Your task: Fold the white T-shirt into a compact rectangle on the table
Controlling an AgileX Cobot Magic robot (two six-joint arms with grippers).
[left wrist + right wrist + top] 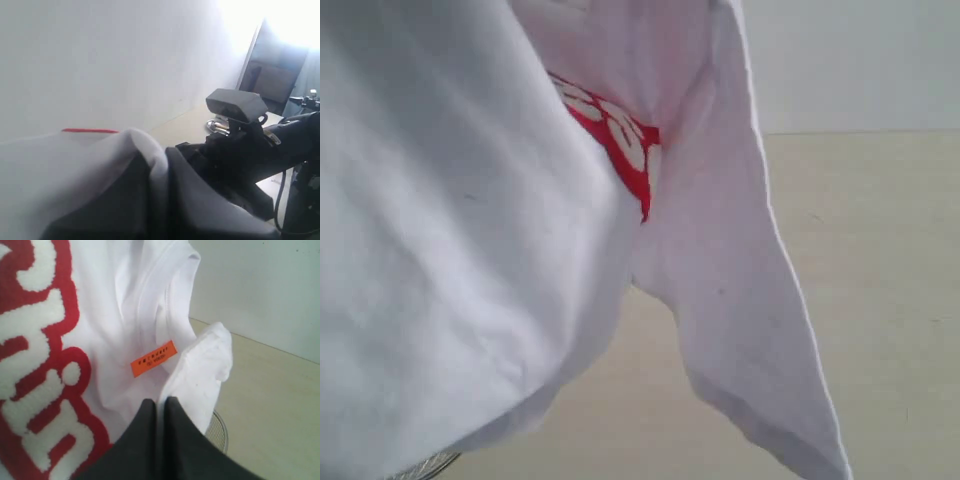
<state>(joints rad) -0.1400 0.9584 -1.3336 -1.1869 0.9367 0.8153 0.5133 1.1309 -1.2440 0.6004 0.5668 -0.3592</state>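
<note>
The white T-shirt (470, 250) hangs in the air close to the exterior camera, filling its left and middle, with a strip of red print (615, 135) showing in a fold. Neither gripper shows in that view. In the left wrist view my left gripper (159, 160) is shut on a fold of the white T-shirt (75, 170). In the right wrist view my right gripper (161, 405) is shut on the white T-shirt (200, 365) near the collar, beside the orange neck tag (153, 358) and the red letters (45, 390). The table (880, 260) lies below.
A round wire-mesh basket (219, 430) stands on the table under the right gripper, and its rim (425, 466) peeks out below the shirt in the exterior view. The other arm with its camera (237, 105) shows in the left wrist view.
</note>
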